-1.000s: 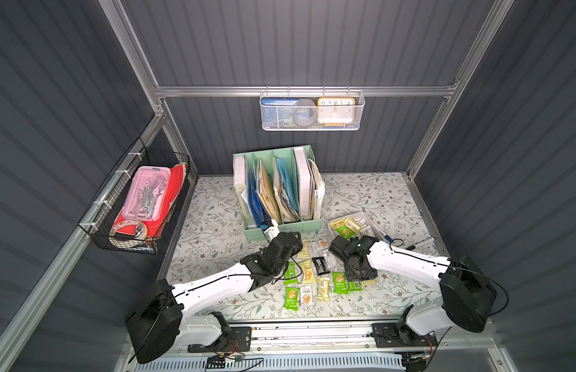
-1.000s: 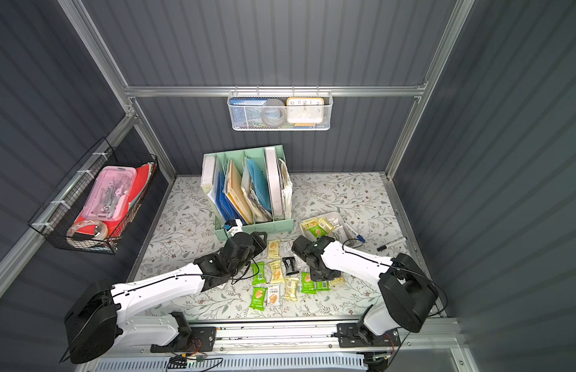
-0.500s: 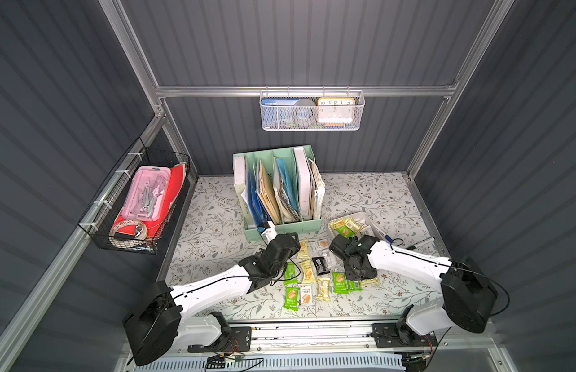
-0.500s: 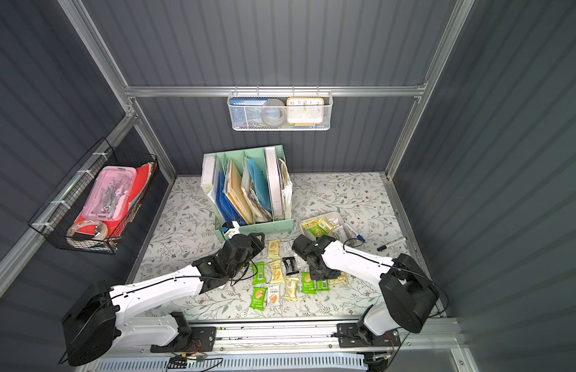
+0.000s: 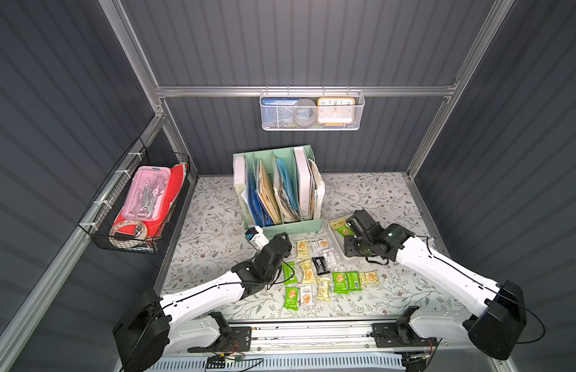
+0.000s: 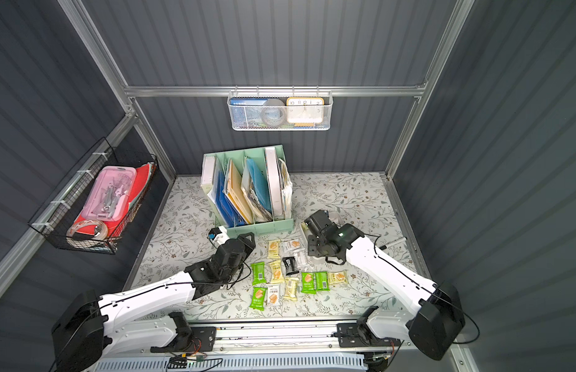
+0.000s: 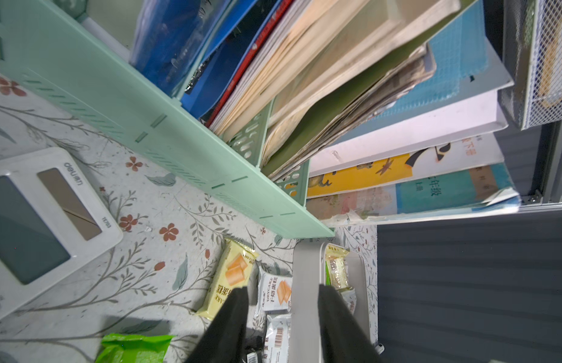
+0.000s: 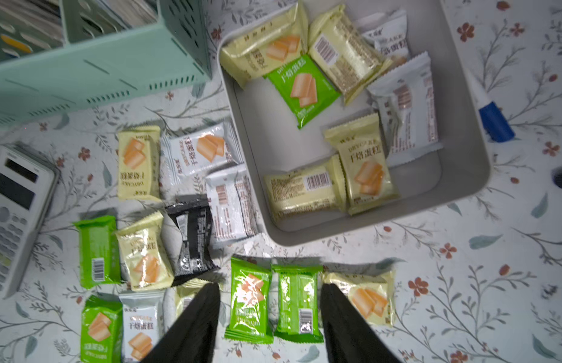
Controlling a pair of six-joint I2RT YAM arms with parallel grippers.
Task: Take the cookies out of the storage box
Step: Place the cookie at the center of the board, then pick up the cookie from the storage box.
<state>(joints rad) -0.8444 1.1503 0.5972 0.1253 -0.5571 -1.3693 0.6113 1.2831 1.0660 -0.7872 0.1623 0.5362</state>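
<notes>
Some wrapped cookies (image 8: 304,85) lie in the grey storage box (image 8: 286,147), most flat just outside it.

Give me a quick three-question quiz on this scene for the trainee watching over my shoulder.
1. True or false: the storage box holds no cookies.
2. How many green cookies show inside the box? A) none B) one C) four
3. What does the right hand grip?
Key: 1 false; 2 B; 3 nothing, its jaws stand open.
</notes>
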